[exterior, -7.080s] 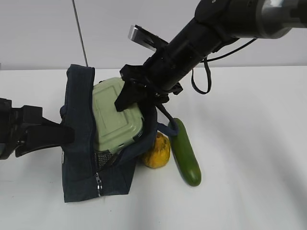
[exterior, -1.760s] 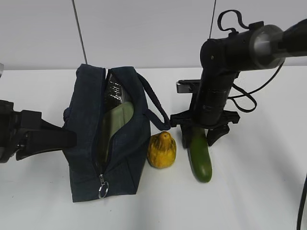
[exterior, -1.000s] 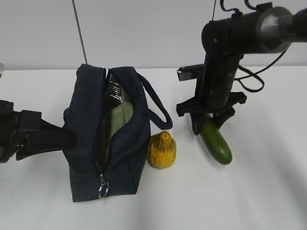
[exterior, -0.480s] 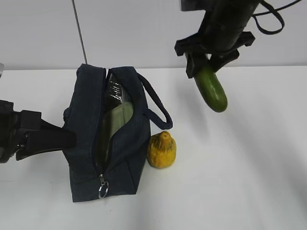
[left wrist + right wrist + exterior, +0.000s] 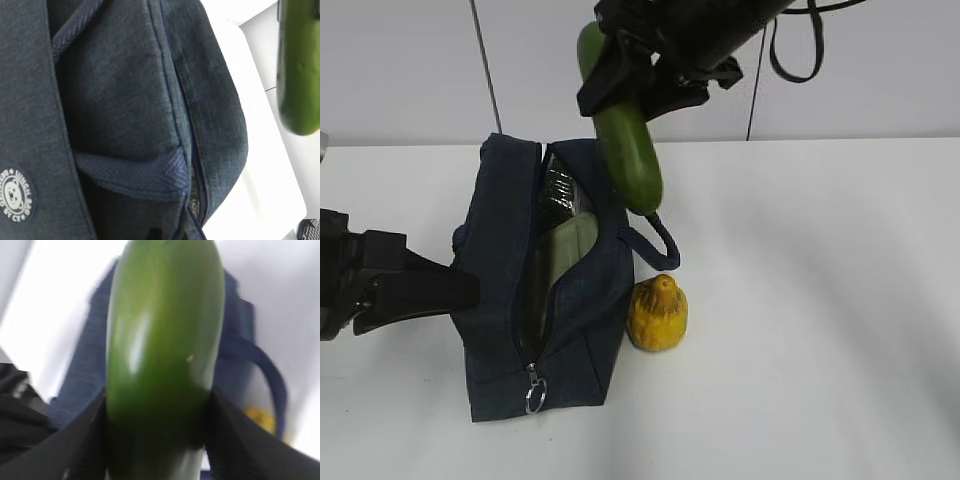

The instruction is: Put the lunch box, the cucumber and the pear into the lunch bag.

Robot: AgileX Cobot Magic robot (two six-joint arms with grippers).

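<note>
The navy lunch bag (image 5: 495,250) lies unzipped on the white table, with its ring pull at the near end. The sage-green lid of the lunch box (image 5: 570,243) shows inside its opening. My right gripper (image 5: 628,88) is shut on the dark-green cucumber (image 5: 628,155) and holds it tilted in the air above the bag's far right edge. The right wrist view shows the cucumber (image 5: 165,340) between the black fingers (image 5: 82,440). The pear (image 5: 657,313) sits on the table against the bag's right side. My left gripper (image 5: 460,287) is at the bag's left side; the bag's fabric (image 5: 115,100) fills its view.
A looped strap handle (image 5: 658,232) hangs off the bag's right side, just above the pear. A strap fold (image 5: 135,172) lies close to my left gripper. The cucumber's tip (image 5: 300,75) shows at the top right of the left wrist view. White table lies to the right.
My right gripper closed on the cucumber on the table, lifted it and carried it left, from right of the pear to above the bag. The left arm, bag and pear have not moved.
</note>
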